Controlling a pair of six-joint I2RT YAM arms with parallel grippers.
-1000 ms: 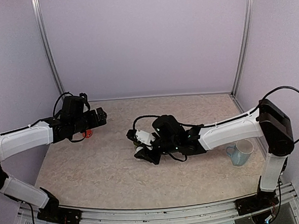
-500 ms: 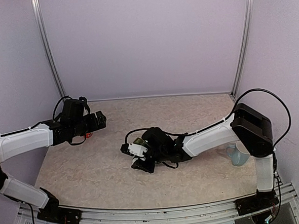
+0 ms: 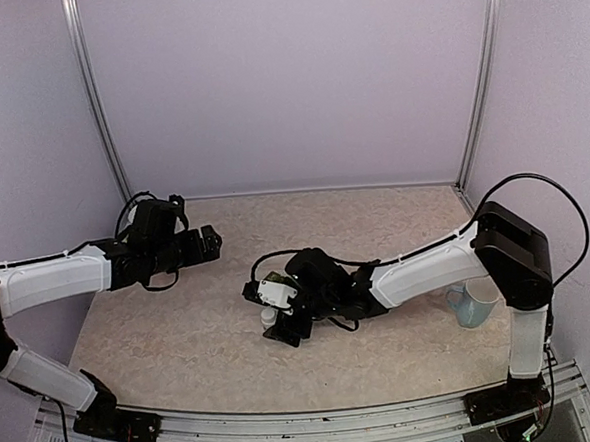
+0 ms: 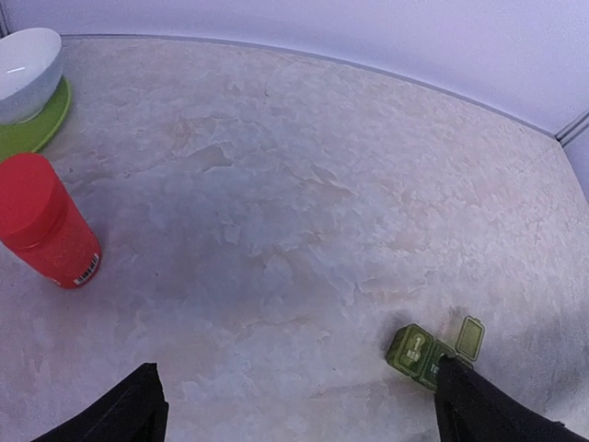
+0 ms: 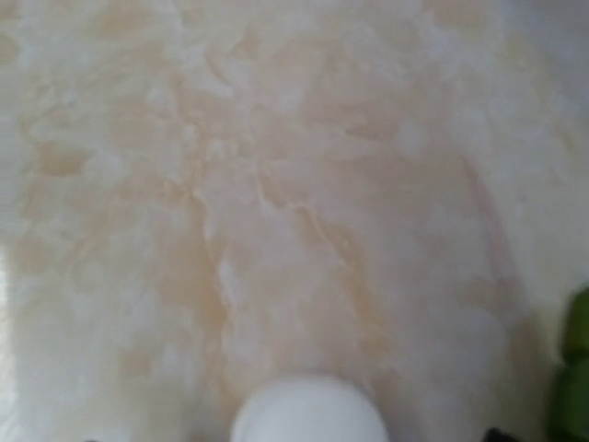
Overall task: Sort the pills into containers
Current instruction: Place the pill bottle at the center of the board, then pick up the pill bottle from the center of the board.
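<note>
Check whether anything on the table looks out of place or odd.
One lid on the green containers, mid-table, seems flipped open and sticks out behind the strip. Nothing looks spilled or damaged.

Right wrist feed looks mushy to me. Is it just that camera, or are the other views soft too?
Right wrist view: out of focus throughout, the white rounded object at the bottom and the green shape at right mere smears. Left wrist view: sharp, containers and red bottle crisp, far table edge bowed by the wide lens. Top external view: evenly lit, soft shadows, no glare.
</note>
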